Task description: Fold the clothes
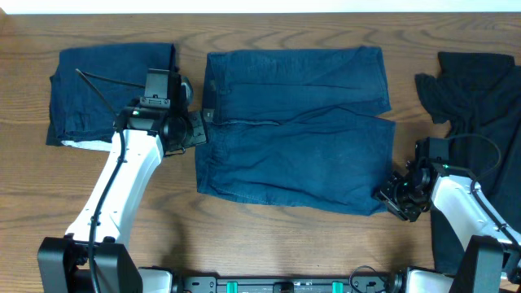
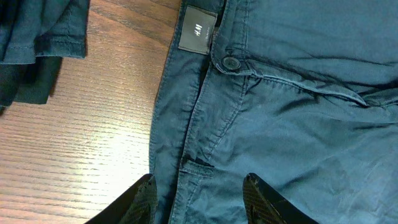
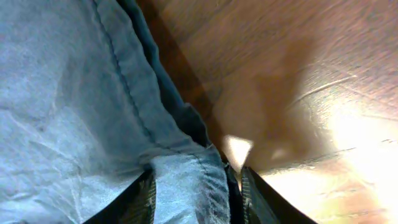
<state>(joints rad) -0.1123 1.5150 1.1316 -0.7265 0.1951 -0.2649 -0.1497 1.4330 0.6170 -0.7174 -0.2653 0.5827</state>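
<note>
Overhead view: the wooden table [image 1: 269,244] carries three pieces of the clothes in a row. The largest, the navy trousers [image 1: 301,138], lie spread flat in the middle, legs side by side. They look like the piece now being worked on, since both arms reach in to them. To their left sits a folded navy garment [image 1: 98,89], compact and squared, which I judge to be done and set aside. At the right edge a black garment [image 1: 480,89] lies crumpled, apparently waiting its turn.

The left gripper [image 2: 202,193] hangs over the trousers' waistband [image 2: 186,124] at their left end. Its jaws stand apart, straddling the seam. The cloth beneath is flat and unpinched, so this reads as lining up for a grasp.

The right gripper [image 3: 196,186] is at the opposite, lower right corner, with the stitched hem [image 3: 180,168] running up between its fingers. They are spread, but I cannot tell whether they press on the cloth. Taking both ends would let the arms fold the trousers across.

Smallest, near the waistband: a grey label [image 2: 199,31] and a dark button [image 2: 231,63], facing up.
</note>
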